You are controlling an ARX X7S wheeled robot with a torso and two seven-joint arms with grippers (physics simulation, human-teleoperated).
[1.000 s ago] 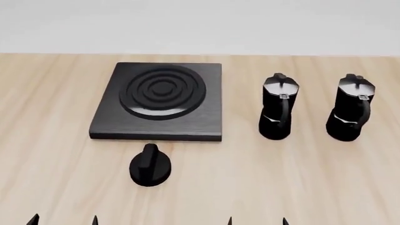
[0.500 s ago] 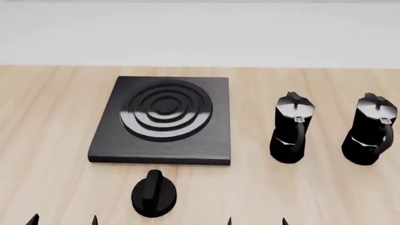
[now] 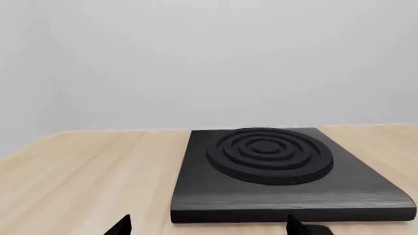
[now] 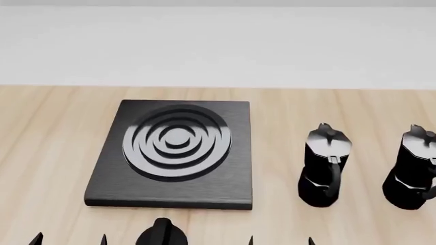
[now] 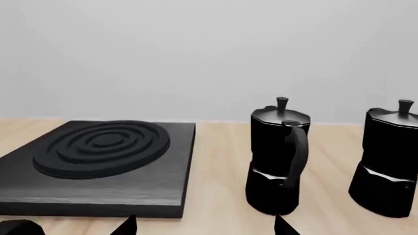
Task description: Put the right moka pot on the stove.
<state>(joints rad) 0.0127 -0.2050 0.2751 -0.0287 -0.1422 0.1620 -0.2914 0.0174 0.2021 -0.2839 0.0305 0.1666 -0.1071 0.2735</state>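
Black fingertip points are all that shows of either arm: in the head view two tips of the left gripper [image 4: 68,240] poke up at the lower left edge of the frame and two of the right gripper [image 4: 280,240] at the lower centre-right, each pair set apart with bare wood between them, so both stand released and hold nothing. Both sit low and near the robot, short of every object on the light wooden table [image 4: 48,153].

Just beyond the left pair, at the bottom edge, the black oval knob [image 4: 162,234] lies partly cut off. Behind it the stove [image 4: 170,191], a dark brushed-metal square slab with silver-grey concentric rings, fills the middle left of the frame.

At the far right edge stands the right moka pot [image 4: 413,176], upright on the table, well apart from the stove and partly cropped by the frame. It is black and faceted, with a shiny grey lid, a small knob and a loop handle. The other moka pot [image 4: 324,166], identical, stands upright between it and the stove, apart from both.
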